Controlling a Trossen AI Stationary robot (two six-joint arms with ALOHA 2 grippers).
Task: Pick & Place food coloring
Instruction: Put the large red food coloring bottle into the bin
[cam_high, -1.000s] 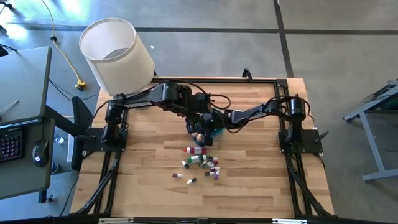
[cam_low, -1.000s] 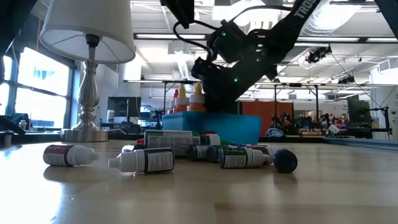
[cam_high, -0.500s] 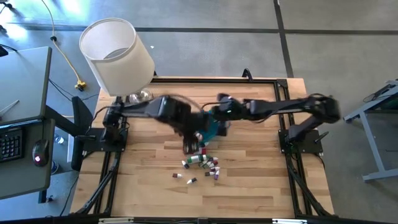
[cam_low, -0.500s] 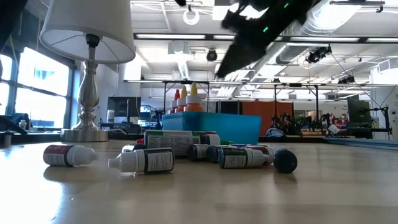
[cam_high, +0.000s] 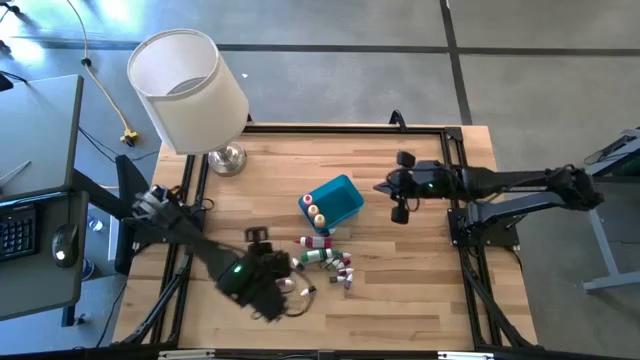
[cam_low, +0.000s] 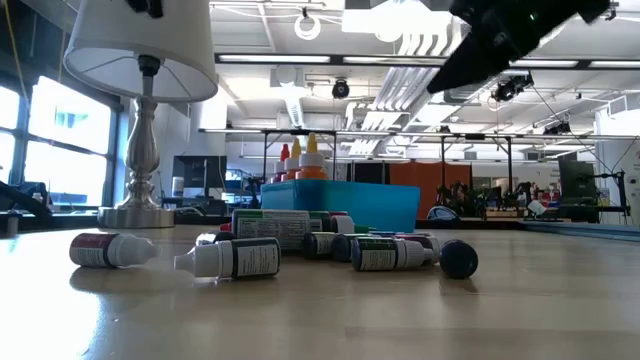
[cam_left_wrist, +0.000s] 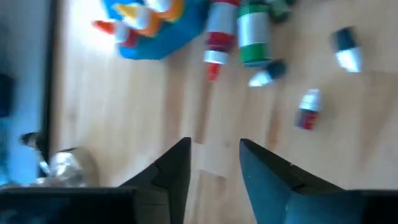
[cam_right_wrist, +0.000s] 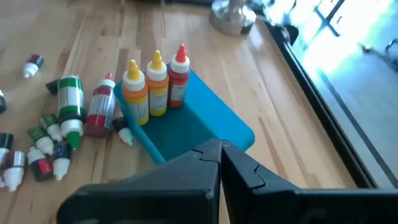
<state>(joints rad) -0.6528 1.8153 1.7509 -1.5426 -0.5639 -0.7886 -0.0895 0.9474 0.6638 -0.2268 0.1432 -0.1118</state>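
- Surface (cam_high: 400, 290) was light wood inside a black frame, with a lamp (cam_high: 190, 85) standing at its far left corner.
- Teal bin (cam_high: 335, 200) sat near mid-surface. In it stood three bottles (cam_right_wrist: 155, 84): two yellow-orange, one red, tips up, side by side against one end wall.
- Left tool (cam_high: 275, 295) was well above the near-left part of the surface, just beside the loose pile. In the left wrist view its fingers (cam_left_wrist: 177, 168) stood apart, open, nothing between them.
- Right tool (cam_high: 398, 190) hung right of the bin, apart from it. In the right wrist view its fingers (cam_right_wrist: 208, 158) were pressed together, closed on nothing.
- Loose food coloring (cam_high: 322, 262) lay on their sides in a cluster on the surface just in front of the bin: red, green and dark tubes. A few strays (cam_high: 300, 288) lay nearer the left tool.
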